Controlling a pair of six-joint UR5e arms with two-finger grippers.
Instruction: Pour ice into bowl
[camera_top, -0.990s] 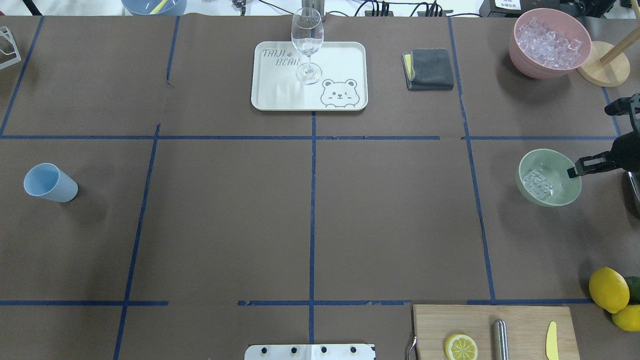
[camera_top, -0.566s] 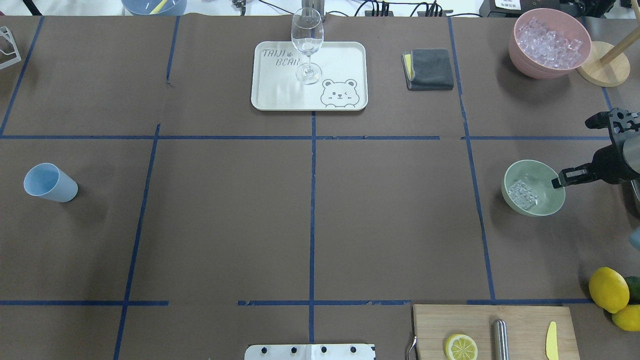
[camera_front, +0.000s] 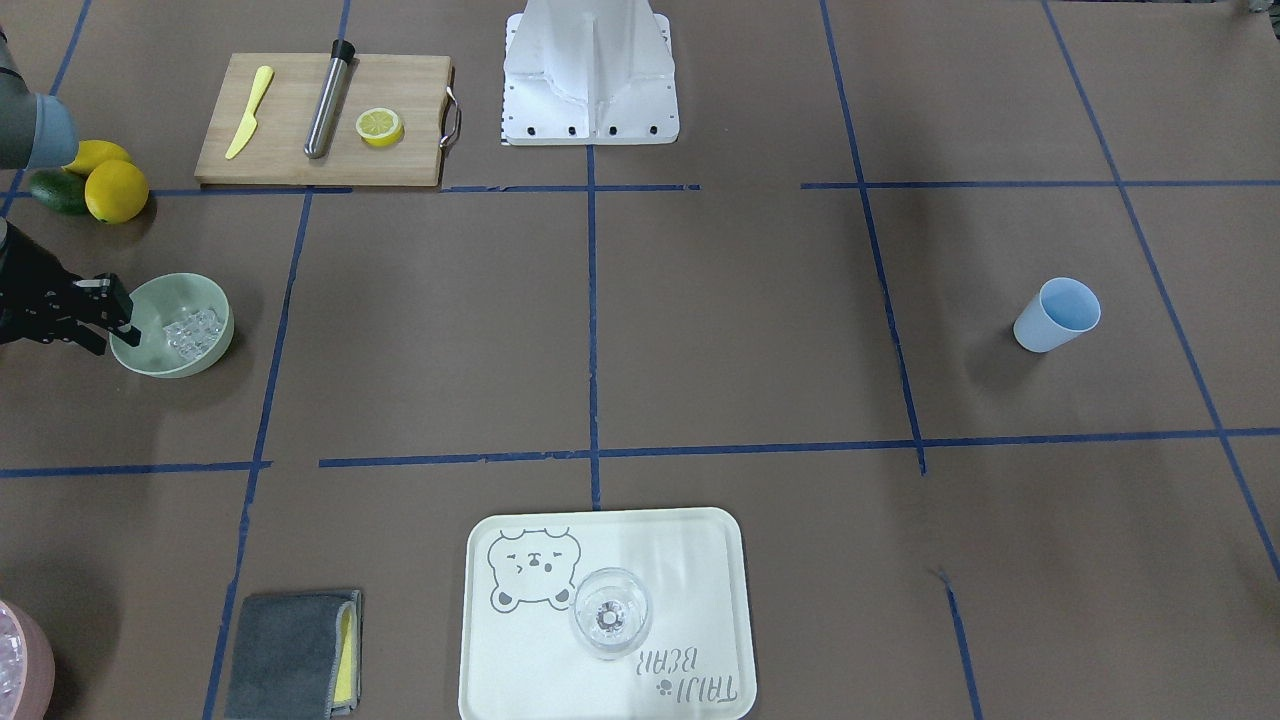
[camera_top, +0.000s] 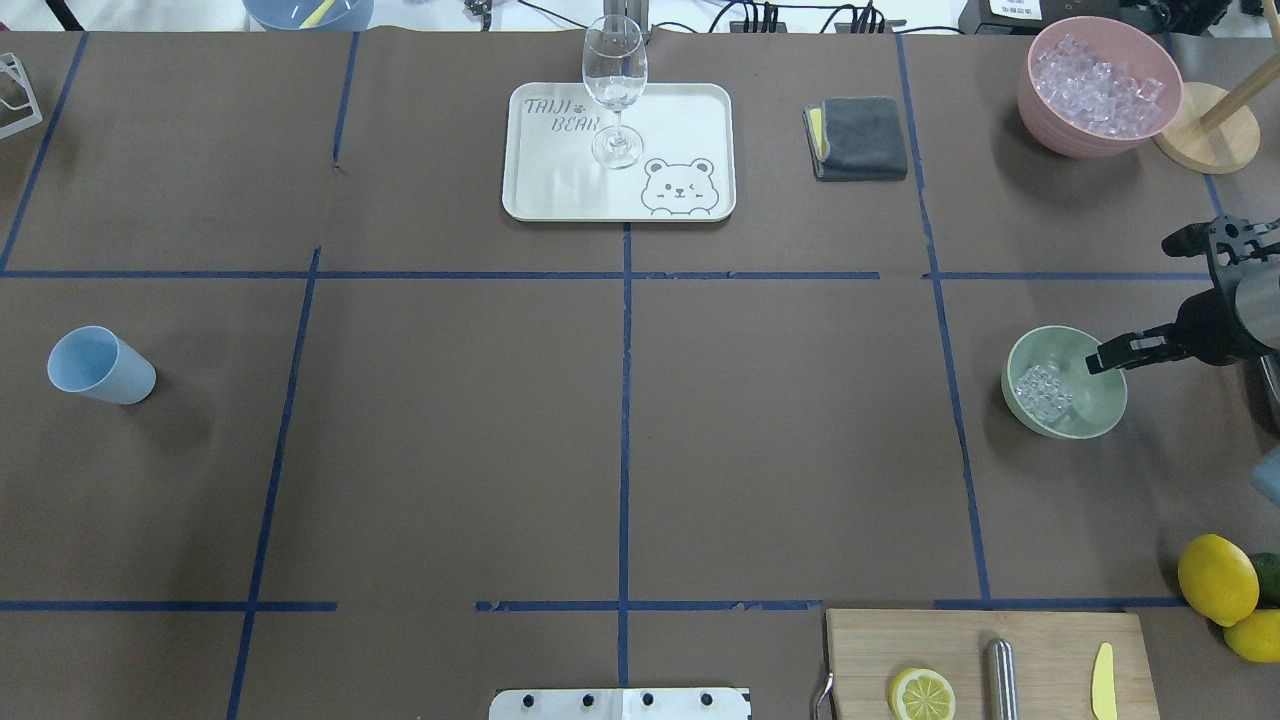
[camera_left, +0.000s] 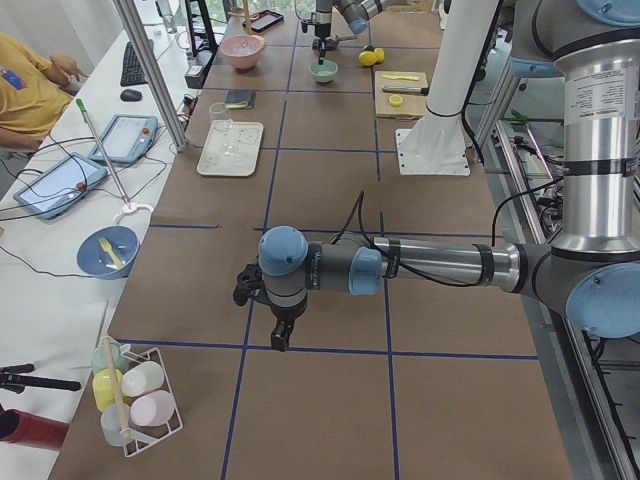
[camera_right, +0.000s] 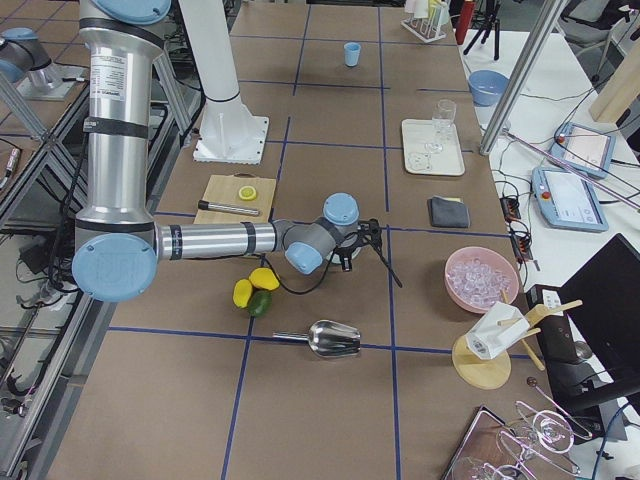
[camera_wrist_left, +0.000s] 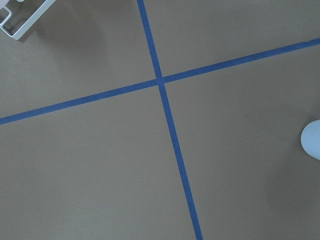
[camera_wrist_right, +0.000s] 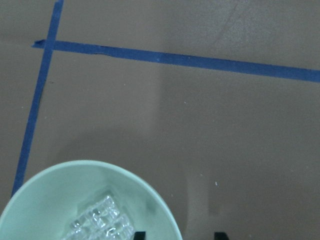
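Note:
The pale sage-green bowl (camera_top: 1082, 405) sits at the table's right, slightly tilted, with a small heap of clear ice (camera_top: 1040, 390) inside. My right gripper (camera_top: 1098, 360) is opening at the bowl's rim, one finger inside and one outside; the front view shows the same gripper at the bowl (camera_front: 170, 298) and ice (camera_front: 192, 330). The right wrist view shows the bowl (camera_wrist_right: 50, 200) and ice (camera_wrist_right: 100, 222) below. My left gripper (camera_left: 275, 335) hangs over bare table far from the bowl; whether it is open or shut I cannot tell.
A pink container of ice (camera_top: 1098, 85) stands at the back right beside a wooden stand. A metal scoop (camera_right: 325, 338) lies near the right edge. Lemons (camera_top: 1217, 578), a cutting board (camera_top: 1040, 640), a tray (camera_top: 690, 110) with a wine glass, a grey cloth (camera_top: 858, 138) and a light blue cup (camera_top: 100, 365) surround.
My right gripper has moved leftward and a little toward the robot, and the green bowl with its ice has moved along with it.

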